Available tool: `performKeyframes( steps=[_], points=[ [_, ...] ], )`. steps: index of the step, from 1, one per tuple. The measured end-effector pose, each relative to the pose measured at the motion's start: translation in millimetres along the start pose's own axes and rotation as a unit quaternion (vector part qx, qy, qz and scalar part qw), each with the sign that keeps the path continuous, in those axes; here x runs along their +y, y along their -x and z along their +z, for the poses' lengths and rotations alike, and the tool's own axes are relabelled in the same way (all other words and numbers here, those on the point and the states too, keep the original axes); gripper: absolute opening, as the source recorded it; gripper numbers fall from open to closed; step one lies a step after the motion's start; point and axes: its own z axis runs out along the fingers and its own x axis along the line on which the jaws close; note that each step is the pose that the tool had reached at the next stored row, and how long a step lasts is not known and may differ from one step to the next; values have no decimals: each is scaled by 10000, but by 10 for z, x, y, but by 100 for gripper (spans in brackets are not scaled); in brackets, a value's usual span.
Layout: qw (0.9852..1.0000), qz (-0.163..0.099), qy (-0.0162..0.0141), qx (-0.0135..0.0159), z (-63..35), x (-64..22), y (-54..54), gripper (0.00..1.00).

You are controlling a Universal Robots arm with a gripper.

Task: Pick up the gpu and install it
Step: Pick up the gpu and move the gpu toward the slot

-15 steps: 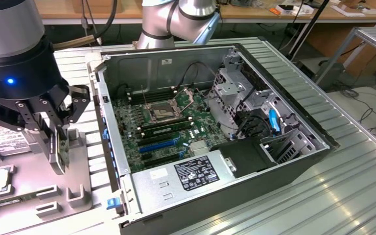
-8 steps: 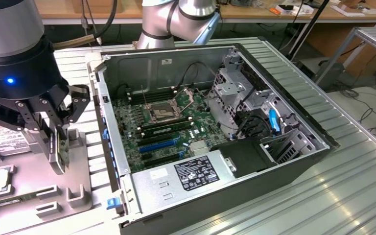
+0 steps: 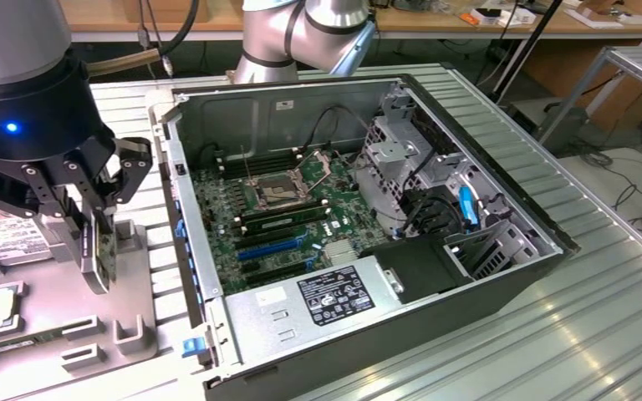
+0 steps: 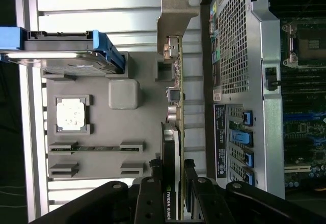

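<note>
While the gpu [image 3: 100, 251] is gripped edge-on between the jaws over the grey tray [image 3: 59, 311], its long axis is held about level, and the open computer case [image 3: 488, 309] is found just beside it, towards the exterior view's right.

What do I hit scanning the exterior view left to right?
hard drive → tool shut on the gpu → CPU socket → drive cage
</note>
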Motion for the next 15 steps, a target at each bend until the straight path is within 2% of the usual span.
performKeyframes(
  steps=[12, 15],
  points=[
    [10000, 0, 0, 0, 0, 0, 0, 27],
    [10000, 0, -7, 0, -60, 6, 1, 27]
  ],
)
